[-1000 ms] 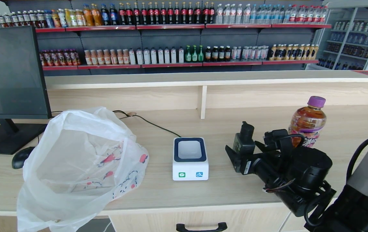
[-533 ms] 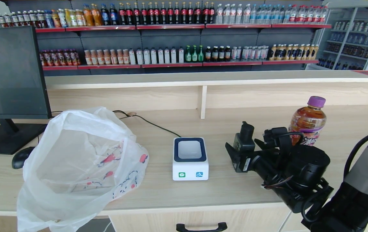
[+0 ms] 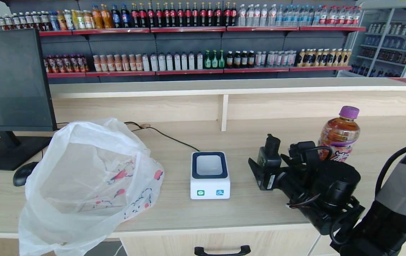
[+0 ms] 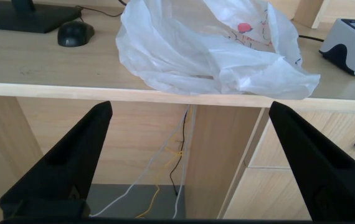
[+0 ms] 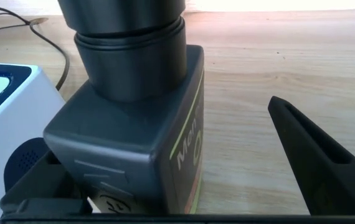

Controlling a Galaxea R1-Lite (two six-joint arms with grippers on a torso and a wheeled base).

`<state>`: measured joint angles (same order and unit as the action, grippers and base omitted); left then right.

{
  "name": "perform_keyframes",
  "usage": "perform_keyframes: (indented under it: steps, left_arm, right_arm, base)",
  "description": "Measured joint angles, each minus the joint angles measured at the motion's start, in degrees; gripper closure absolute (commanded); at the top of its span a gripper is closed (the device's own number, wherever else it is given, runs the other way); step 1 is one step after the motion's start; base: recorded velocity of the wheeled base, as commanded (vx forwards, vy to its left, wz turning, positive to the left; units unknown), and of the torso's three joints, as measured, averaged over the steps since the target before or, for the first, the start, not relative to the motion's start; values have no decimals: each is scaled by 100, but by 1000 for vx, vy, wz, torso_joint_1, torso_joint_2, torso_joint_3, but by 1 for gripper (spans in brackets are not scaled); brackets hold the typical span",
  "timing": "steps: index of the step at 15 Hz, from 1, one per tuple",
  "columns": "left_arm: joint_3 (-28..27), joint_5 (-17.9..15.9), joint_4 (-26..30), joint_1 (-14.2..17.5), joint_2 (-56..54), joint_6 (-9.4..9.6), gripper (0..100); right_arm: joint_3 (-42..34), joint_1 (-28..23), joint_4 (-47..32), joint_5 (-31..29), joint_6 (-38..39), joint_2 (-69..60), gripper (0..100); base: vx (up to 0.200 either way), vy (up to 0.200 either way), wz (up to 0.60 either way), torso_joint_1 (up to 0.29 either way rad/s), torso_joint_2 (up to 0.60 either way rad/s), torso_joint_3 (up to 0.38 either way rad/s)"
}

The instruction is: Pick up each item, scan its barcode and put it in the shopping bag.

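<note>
A dark grey square bottle [image 3: 267, 160] with a round black cap sits between the fingers of my right gripper [image 3: 265, 170] over the counter, right of the white scanner [image 3: 210, 174]. In the right wrist view the dark bottle [image 5: 134, 143] lies against one side of the right gripper [image 5: 193, 109], with a wide gap to the other finger [image 5: 314, 155]; the jaws are open. A tea bottle [image 3: 339, 135] with a purple cap stands behind the arm. The white shopping bag [image 3: 89, 185] gapes open at the left. My left gripper [image 4: 190, 109] hangs open and empty in front of the counter edge, facing the bag [image 4: 208, 50].
A monitor [image 3: 10, 81] and a mouse [image 3: 23, 173] stand at the far left. A cable [image 3: 170, 138] runs from the scanner to the back. A raised wooden ledge [image 3: 224, 89] borders the counter's far side, with drink shelves behind it.
The right arm's wrist and rear links have shifted slightly. The dark bottle, scanner, bag and tea bottle stay where they were.
</note>
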<state>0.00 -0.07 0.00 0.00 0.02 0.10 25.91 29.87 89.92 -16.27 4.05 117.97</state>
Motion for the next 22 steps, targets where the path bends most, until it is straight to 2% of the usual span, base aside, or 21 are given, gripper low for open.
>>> perform_keyframes:
  steps: [2,3,15,22]
  left_arm:
    - [0,0,0,0,0,0,0]
    - [0,2,0,0,0,0,0]
    - [0,-2,0,0,0,0,0]
    - [0,-2,0,0,0,0,0]
  right_arm:
    - [6,0,2,0,2,13,0]
    - [6,0,2,2,-2,20,100]
    - [2,-27,-4,2,0,-60,100]
    - [-236,-22,0,2,2,-791,100]
  base:
    - [0,0,0,0,0,0]
    - [0,0,0,0,0,0]
    - [0,0,0,0,0,0]
    - [0,0,0,0,0,0]
